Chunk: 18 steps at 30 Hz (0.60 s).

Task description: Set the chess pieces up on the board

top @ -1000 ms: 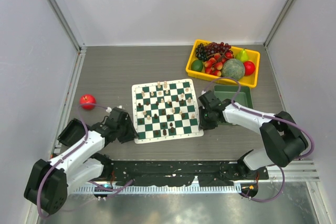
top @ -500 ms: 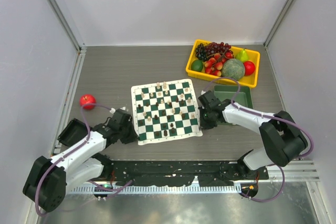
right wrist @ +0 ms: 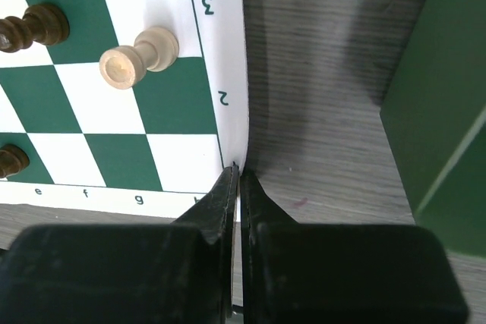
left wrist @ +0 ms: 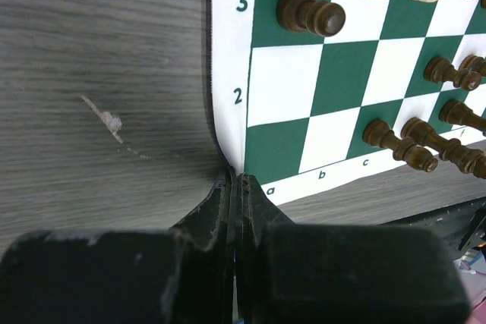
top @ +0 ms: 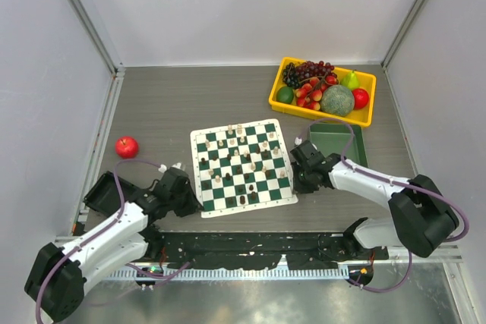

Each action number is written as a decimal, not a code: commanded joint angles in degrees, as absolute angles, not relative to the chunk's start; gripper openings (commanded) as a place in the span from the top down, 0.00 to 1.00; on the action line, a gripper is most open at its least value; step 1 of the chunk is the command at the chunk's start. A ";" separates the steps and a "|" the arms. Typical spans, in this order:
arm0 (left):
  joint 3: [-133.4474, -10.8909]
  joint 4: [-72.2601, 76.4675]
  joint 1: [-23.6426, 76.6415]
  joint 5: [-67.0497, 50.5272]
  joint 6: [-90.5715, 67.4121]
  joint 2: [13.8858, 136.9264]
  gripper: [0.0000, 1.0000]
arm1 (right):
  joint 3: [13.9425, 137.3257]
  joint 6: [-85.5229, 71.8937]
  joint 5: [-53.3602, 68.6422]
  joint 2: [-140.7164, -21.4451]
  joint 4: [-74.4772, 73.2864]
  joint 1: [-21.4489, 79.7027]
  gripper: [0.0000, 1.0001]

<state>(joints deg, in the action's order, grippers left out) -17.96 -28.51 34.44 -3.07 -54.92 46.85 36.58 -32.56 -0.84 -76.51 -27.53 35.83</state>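
Observation:
The green-and-white board (top: 258,199) lies mid-table with cream and dark chess pieces (top: 241,158) scattered on it. My left gripper (top: 190,196) is shut on the board's white border at its near left corner; in the left wrist view (left wrist: 235,180) the mat edge (left wrist: 228,104) curls up into the jaws. My right gripper (top: 295,180) is shut on the border at the near right edge; in the right wrist view (right wrist: 239,172) the border (right wrist: 224,73) lifts into the jaws. Dark pieces (left wrist: 310,14) and a cream piece (right wrist: 137,57) stand upright on the squares.
A plain green bin (top: 339,142) sits right of the board, close to my right gripper, and it shows in the right wrist view (right wrist: 440,104). A yellow tray of fruit (top: 367,114) stands at the back right. A red apple (top: 127,146) lies at the left.
Both grippers have pulled the board toward the near edge and slightly right, with the pieces riding on it. The arms have drawn back with it.

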 commanded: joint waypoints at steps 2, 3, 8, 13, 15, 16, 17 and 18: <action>-16.17 -34.80 34.98 -3.43 -56.07 43.60 0.98 | 33.75 -34.27 -4.13 -74.09 -33.84 36.47 0.95; -16.00 -35.33 35.07 -3.34 -56.16 42.81 0.99 | 33.49 -34.54 -4.13 -73.57 -33.92 36.74 0.95; -14.33 -36.91 35.16 -4.57 -57.04 40.26 0.98 | 32.70 -36.03 -4.04 -72.69 -35.24 37.97 0.95; -13.62 -37.79 35.59 -4.66 -57.74 38.67 0.98 | 31.82 -40.85 -5.00 -72.07 -36.38 41.92 0.95; -13.36 -37.62 35.86 -4.83 -58.18 38.58 0.98 | 31.38 -42.79 -5.10 -71.90 -36.74 43.59 0.95; -13.45 -37.70 35.77 -4.92 -58.18 38.76 0.99 | 31.12 -43.67 -5.01 -71.55 -36.74 44.64 0.95; -13.53 -37.97 35.86 -4.83 -58.27 38.85 0.98 | 31.03 -44.90 -5.10 -71.54 -36.91 45.08 0.95; -13.62 -38.23 35.86 -4.83 -58.18 38.85 0.99 | 30.85 -45.52 -5.10 -71.28 -36.91 45.96 0.95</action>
